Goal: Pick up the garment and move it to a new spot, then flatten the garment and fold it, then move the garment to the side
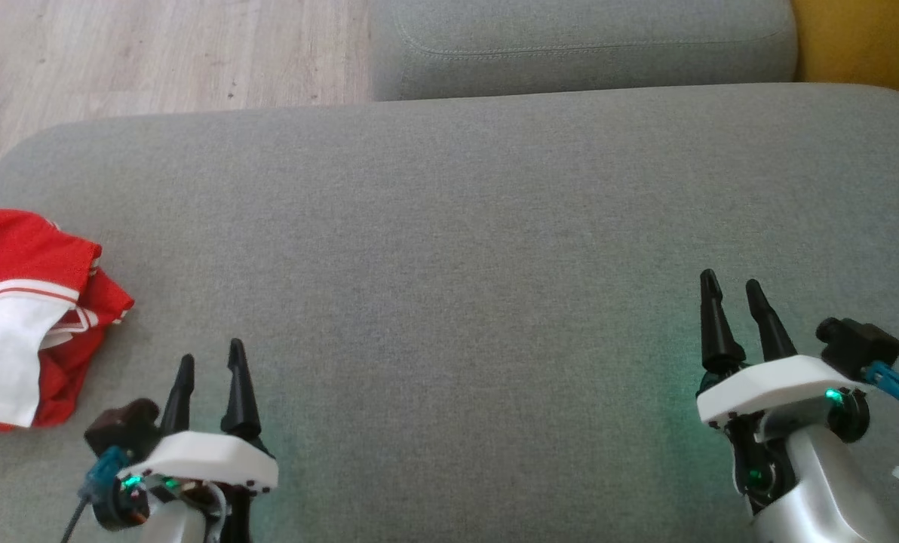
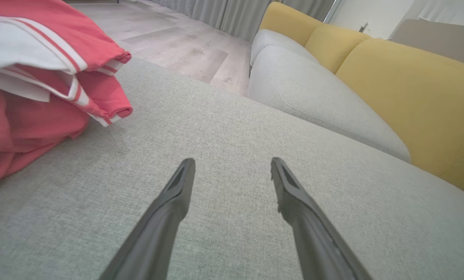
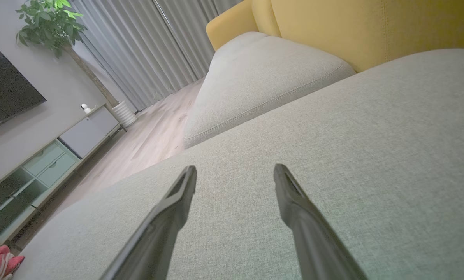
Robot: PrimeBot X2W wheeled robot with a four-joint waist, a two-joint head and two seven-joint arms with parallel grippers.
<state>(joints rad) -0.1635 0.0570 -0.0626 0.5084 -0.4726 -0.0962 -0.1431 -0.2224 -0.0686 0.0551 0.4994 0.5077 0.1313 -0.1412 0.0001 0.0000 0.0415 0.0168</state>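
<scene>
Left gripper (image 1: 211, 351): fingers are standing spread, gripping nothing, sitting at lower left of the head view over bare seat (image 1: 449, 226). Right gripper (image 1: 731, 278): fingers are also standing released and empty, at lower right. Both are pointing up-frame, well apart from each other, with a wide stretch of open grey fabric lying between and above them.

Garment (image 1: 27, 302) is lying bunched at the left edge of the head view, mid-height. It's red with a white panel and stripes, and part of it is running out of frame. It's sitting just up-left of the left gripper, near but not touching. In the left wrist view it's sitting in the upper left, clear of the fingers. In the right wrist view it's showing as a small red bit in the bottom left corner.

Seat's far edge is running across the upper head view, rounding off at upper left beside the floor (image 1: 155, 53). Second cushion (image 1: 570, 45) is butting up at top centre, and the yellow back (image 1: 864, 38) is showing in the top right corner.
</scene>
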